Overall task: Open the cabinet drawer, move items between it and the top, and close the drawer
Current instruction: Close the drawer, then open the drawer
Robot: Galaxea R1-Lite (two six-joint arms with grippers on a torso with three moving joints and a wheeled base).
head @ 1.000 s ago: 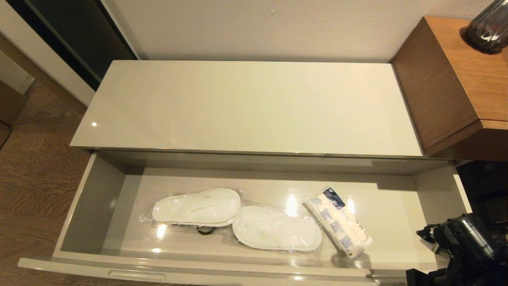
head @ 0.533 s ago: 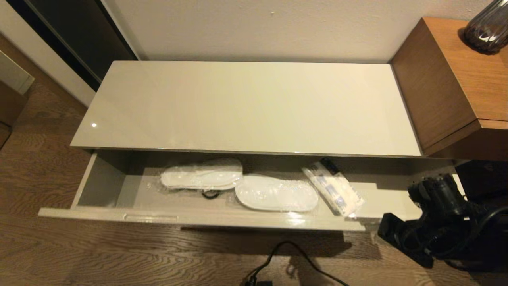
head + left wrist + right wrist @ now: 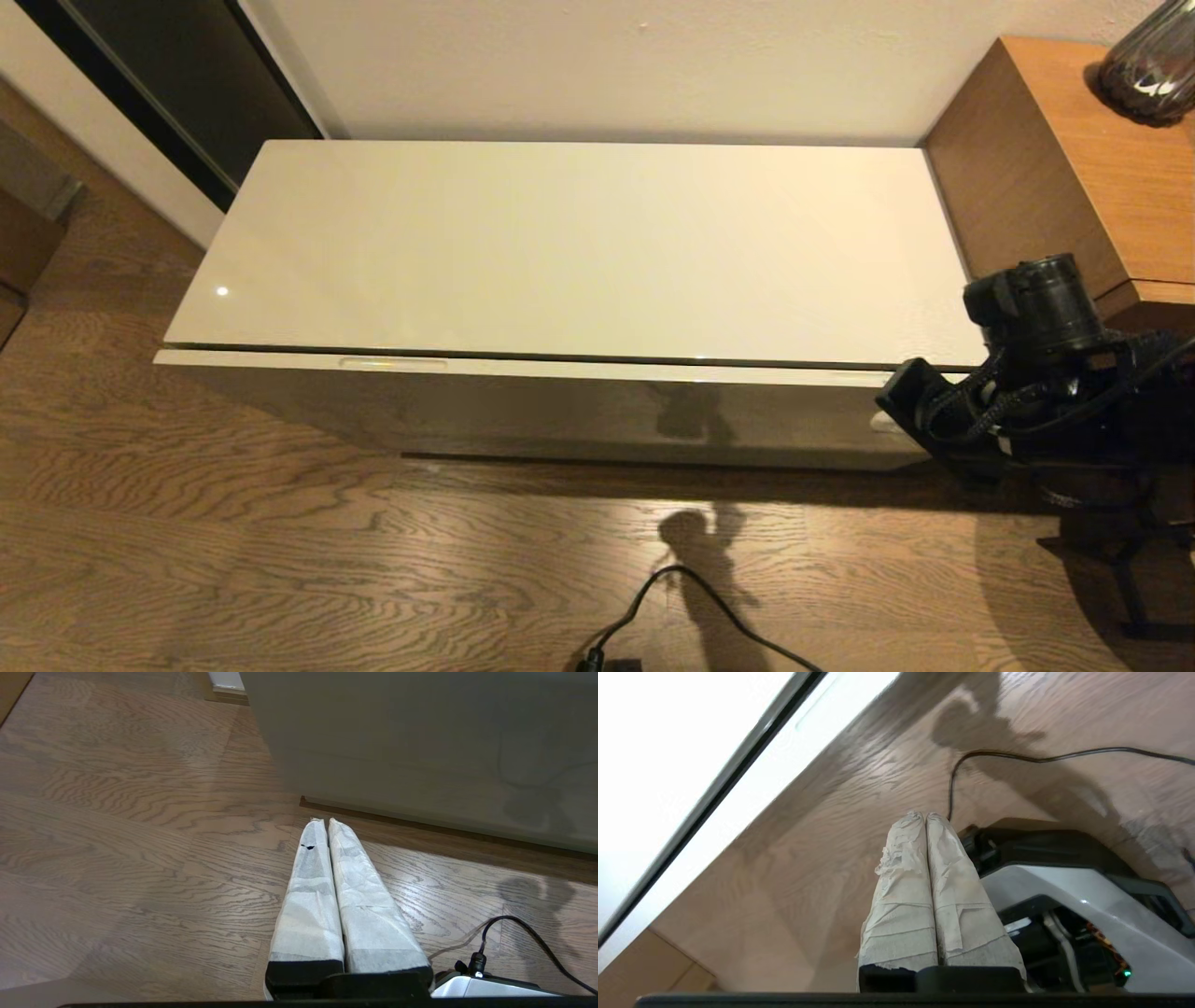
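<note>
Across the head view's middle, cabinet drawer (image 3: 523, 367) sits pushed in, cream front slightly out from the top (image 3: 560, 243), only a thin seam between them. Long axis runs 9 to 3 o'clock, same as the top; front faces 6 o'clock toward the robot. One slim slot handle (image 3: 392, 363) shows at about 9 o'clock along the front edge. Slippers and tissue pack not visible anywhere; top surface glossy, just a light glint near its 9 o'clock corner.

Right arm (image 3: 1036, 373) at 3 o'clock, black wrist body against the drawer front's right end, just beside the brown wooden unit (image 3: 1074, 177). Dark vase (image 3: 1153, 65) on that unit at 1 o'clock. Right gripper (image 3: 926, 819) seen in its wrist view: two wrapped fingers pressed together, nothing between them, tips aimed along the wood floor (image 3: 280, 560) with the bright cabinet edge to one side.

Left gripper (image 3: 323, 822) in its wrist view: wrapped fingers closed tip to tip, holding nothing, low over the floor, pointing at the cabinet's base near its corner, not touching it.

Black cable (image 3: 691, 607) lies on the floor at 6 o'clock, well apart from the cabinet.
</note>
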